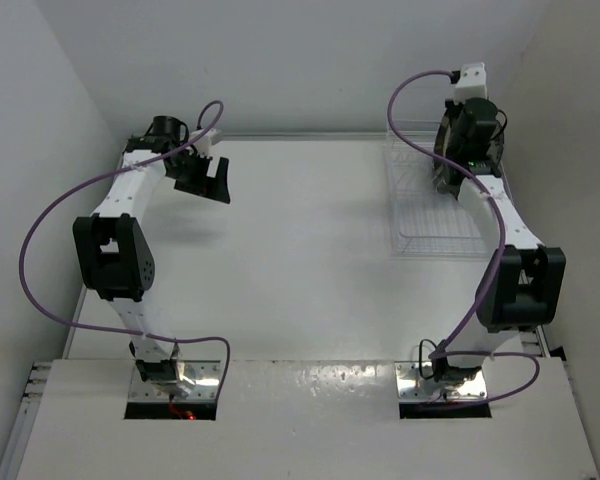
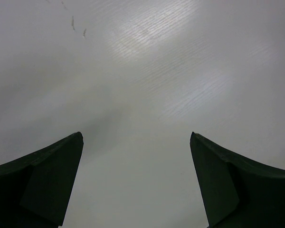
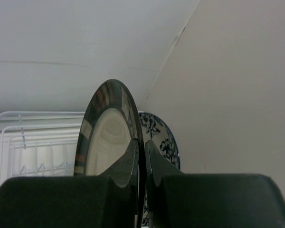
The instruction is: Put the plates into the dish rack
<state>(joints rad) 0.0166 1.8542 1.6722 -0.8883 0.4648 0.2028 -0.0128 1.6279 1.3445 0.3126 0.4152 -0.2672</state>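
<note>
In the right wrist view my right gripper (image 3: 141, 142) is shut on the edge of the cream-centred plate with a brown rim (image 3: 107, 135), holding it upright. The white plate with blue floral pattern (image 3: 164, 137) stands upright just behind it. The white wire dish rack (image 3: 19, 142) shows at the left. In the top view the right gripper (image 1: 477, 106) holds that plate (image 1: 441, 135) over the far end of the rack (image 1: 420, 215). My left gripper (image 1: 210, 185) is open and empty over bare table at the far left (image 2: 136, 135). The brown-rimmed plate is in my right gripper.
The rack stands at the back right, close to the right wall (image 3: 237, 71) and the back wall (image 1: 310, 60). The white table (image 1: 300, 260) has a raised edge along its left side.
</note>
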